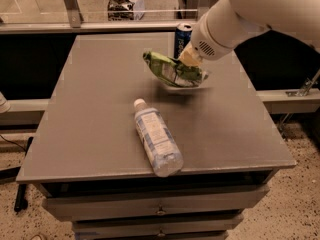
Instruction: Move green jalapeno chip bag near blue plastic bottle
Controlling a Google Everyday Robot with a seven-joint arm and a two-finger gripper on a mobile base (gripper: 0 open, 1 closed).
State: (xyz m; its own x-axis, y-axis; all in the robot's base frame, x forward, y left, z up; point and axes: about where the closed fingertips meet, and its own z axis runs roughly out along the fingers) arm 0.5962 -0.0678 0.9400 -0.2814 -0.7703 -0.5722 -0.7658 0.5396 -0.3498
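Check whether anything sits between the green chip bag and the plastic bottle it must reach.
Nothing visible does. The gripper holds the green jalapeno chip bag above the table, and only tabletop lies between it and the blue plastic bottle, which lies on its side nearer the front edge. The Pepsi can stands behind the bag, off that path.

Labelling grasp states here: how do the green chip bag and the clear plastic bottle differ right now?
Support: the green jalapeno chip bag hangs above the table, clamped in the gripper; the blue plastic bottle lies on its side on the table. Shape: the bag is crumpled; the bottle is a smooth cylinder with a white cap. Colour: the bag is bright green; the bottle is clear, pale bluish. Both look similar in length.
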